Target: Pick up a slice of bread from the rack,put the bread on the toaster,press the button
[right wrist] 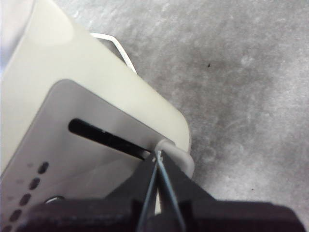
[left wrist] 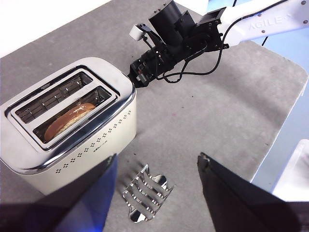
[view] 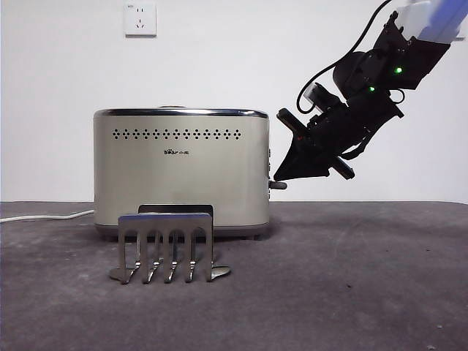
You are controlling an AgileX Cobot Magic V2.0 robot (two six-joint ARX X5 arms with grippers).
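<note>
The cream toaster (view: pixel 179 175) stands on the grey table. The slice of bread (left wrist: pixel 67 118) sits down in one slot, with only its brown domed top showing in the left wrist view. The steel rack (view: pixel 167 245) stands empty in front of the toaster and also shows in the left wrist view (left wrist: pixel 145 195). My right gripper (view: pixel 278 177) is shut, and its tips rest on the button (view: pixel 278 185) at the toaster's narrow side. The right wrist view shows its closed tips (right wrist: pixel 158 155) on the button (right wrist: pixel 179 157) at the end of the dark lever slot. My left gripper (left wrist: pixel 157 159) is open and empty, high above the rack.
A white power cord (view: pixel 44 216) runs left from the toaster along the table. A wall socket (view: pixel 140 20) is on the white wall behind. The table's edge (left wrist: pixel 299 92) lies beyond the right arm in the left wrist view.
</note>
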